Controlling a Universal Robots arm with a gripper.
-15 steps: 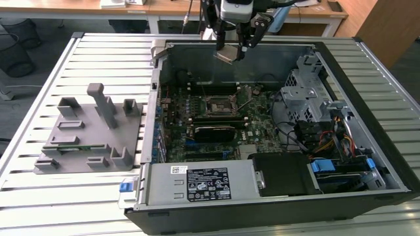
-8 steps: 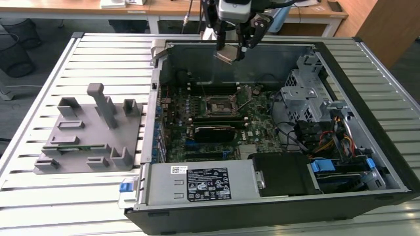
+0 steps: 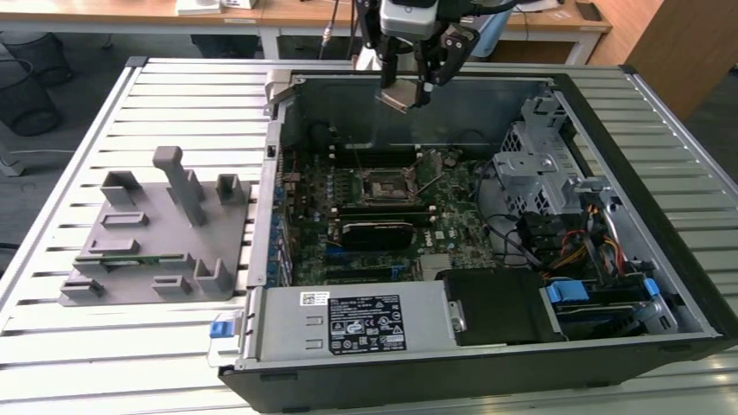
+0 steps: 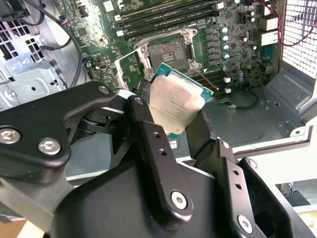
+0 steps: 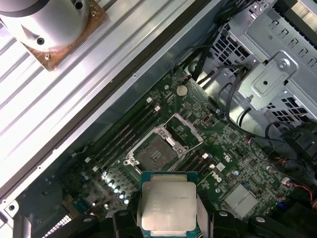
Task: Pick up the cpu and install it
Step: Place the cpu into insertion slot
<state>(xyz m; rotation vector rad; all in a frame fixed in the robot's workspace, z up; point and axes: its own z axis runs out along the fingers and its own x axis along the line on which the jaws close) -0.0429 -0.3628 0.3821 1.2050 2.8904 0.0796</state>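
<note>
The cpu (image 4: 176, 105) sits clamped between the two black fingers (image 4: 148, 129) of the gripper (image 4: 172, 113), which grip it by opposite edges with its silvery metal top facing the wrist cameras. It hangs tilted in the air over the open computer case (image 3: 680, 259), clear of everything below. A few lines of faint print cross its metal top in both wrist views, too small to read. Below it on the green motherboard (image 5: 247, 163) lies the dark square socket (image 5: 152, 154), its metal frame swung up and open and its bed bare. Long memory slots (image 4: 163, 15) run just beside the socket. In the exterior view a black label (image 3: 366, 322) with dense white print is stuck on the grey metal box at the near edge of the case; its writing cannot be made out either. To the exterior view's left of the case, a grey fixture (image 3: 150, 238) with upright posts stands on the slatted metal table (image 3: 185, 95).
</note>
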